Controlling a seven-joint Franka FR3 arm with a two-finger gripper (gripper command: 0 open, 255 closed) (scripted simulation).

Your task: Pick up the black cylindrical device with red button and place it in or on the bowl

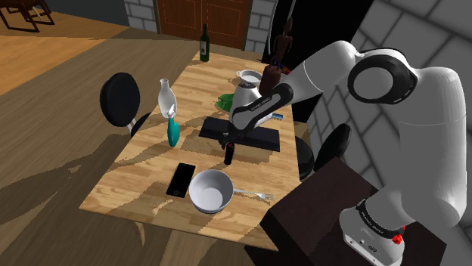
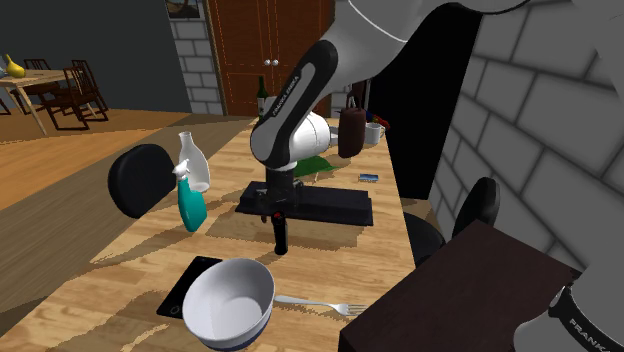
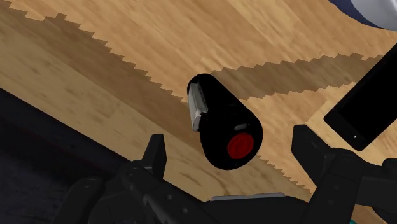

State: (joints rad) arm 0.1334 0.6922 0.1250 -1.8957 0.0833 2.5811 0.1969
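White bowl (image 1: pixel 211 190) is logged nearest, at the table (image 1: pixel 136 181) edge. Just beyond the bowl, the black cylindrical device (image 1: pixel 228 154) is seen upright. The gripper (image 3: pixel 229 136) is spread wide around it, fingers (image 3: pixel 155 151) not touching.

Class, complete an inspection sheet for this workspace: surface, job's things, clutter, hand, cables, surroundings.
Surface: light wooden table, partly shadowed.
Job's things: black cylindrical device with red button standing upright on the table; white round bowl, empty.
Clutter: black flat phone, silver fork, teal spray bottle, black slab, dark green bottle.
Hand: black two-finger hand open, fingers either side of the device, not touching it.
Cables: nothing seen.
Surroundings: black round-backed chairs, grey brick wall, brown wooden doors.
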